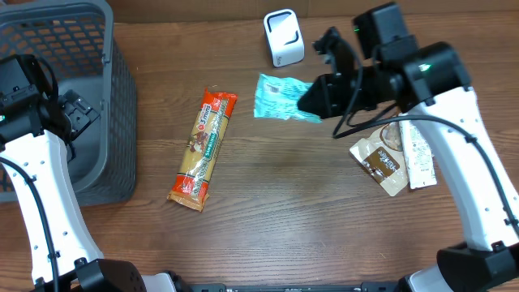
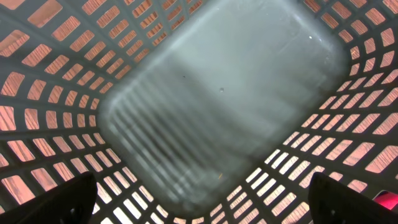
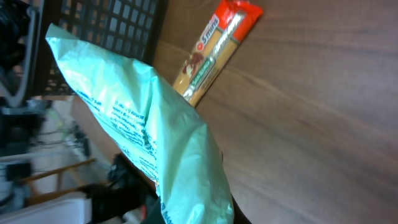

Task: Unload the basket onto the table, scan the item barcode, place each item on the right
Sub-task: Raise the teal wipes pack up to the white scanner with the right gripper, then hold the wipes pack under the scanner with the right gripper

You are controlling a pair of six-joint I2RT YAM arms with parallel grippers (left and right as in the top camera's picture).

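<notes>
While the R gripper [image 1: 315, 97] is clamped shut on a mint-green packet [image 1: 276, 96], it holds it off the table just below the white scanner [image 1: 283, 37], prob. to present the barcode. L gripper [image 1: 77, 113] hangs wide open, empty, over the grey basket [image 1: 122, 97].

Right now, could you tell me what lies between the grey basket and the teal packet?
The orange pack of spaghetti lies between grey basket and teal packet, seen in the overhead view.
</notes>
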